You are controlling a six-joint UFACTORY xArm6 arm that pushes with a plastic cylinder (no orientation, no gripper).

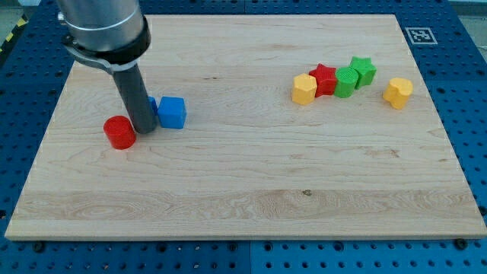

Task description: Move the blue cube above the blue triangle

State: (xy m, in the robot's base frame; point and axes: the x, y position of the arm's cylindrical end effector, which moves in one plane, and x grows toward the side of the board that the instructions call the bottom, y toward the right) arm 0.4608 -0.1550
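The blue cube (173, 112) sits on the wooden board at the view's left. Just left of it a second blue block (152, 106), likely the blue triangle, is mostly hidden behind my rod. My tip (144, 131) rests on the board between the red cylinder (119, 132) and the blue cube, close to both. The rod covers most of the hidden blue block, so I cannot tell whether it touches the cube.
At the view's upper right stand a yellow hexagonal block (304, 88), a red star (323, 79), a green cylinder (346, 82), a green star (363, 71) and a yellow heart (397, 92). The wooden board (243, 190) ends in blue perforated table on all sides.
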